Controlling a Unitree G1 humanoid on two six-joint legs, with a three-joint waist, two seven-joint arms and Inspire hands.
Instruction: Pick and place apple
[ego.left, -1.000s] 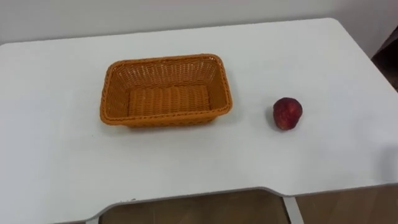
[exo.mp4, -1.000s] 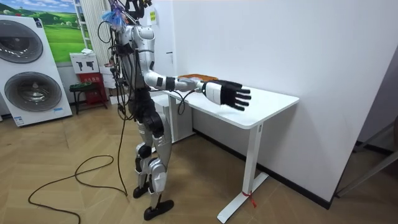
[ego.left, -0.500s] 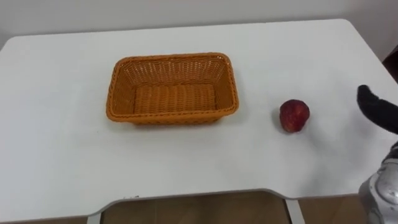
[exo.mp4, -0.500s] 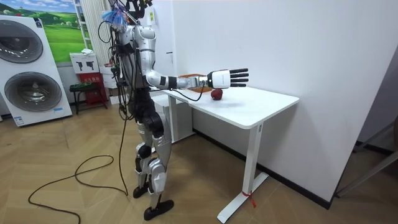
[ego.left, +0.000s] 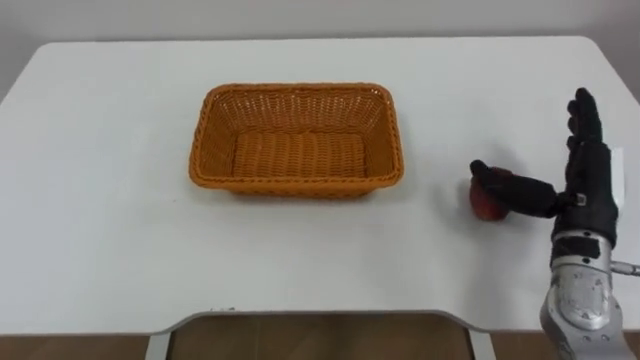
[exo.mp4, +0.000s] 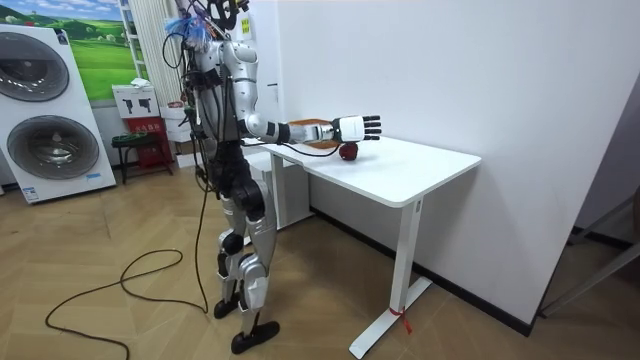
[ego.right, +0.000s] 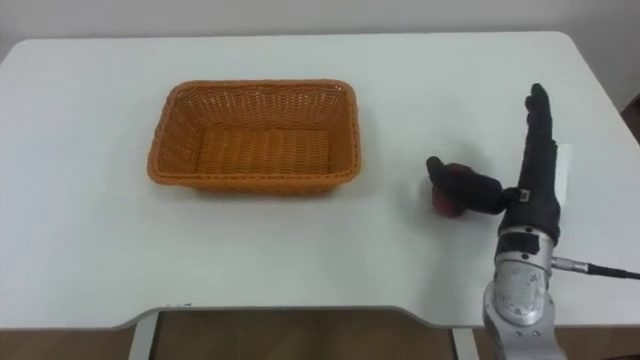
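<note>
- The right robot hand is open. Its fingers are straight and point away from the robot, and its thumb sticks out sideways toward the basket.
- The thumb lies across the top of the apple. I cannot tell whether it presses on the fruit, and nothing is curled round it yet.
- The apple sits on the table, just beside the palm on its left. It lies to the right of the basket and apart from it.
- The step in hand looks like the grasp. To do it well, bring the palm closer against the apple's right side, then curl the fingers over its far side while the thumb closes from the left. That keeps the round fruit cupped rather than nudged away.
- Close slowly, because a push from the thumb alone would probably roll the apple toward the table's near edge.
- The hand works close to the table's right edge, so a roll that way has little room.
- Bare table lies between the apple and the basket, giving a clear path leftward.
- The basket is empty, but its woven wall stands up, so the apple must be lifted above the rim before crossing.
</note>
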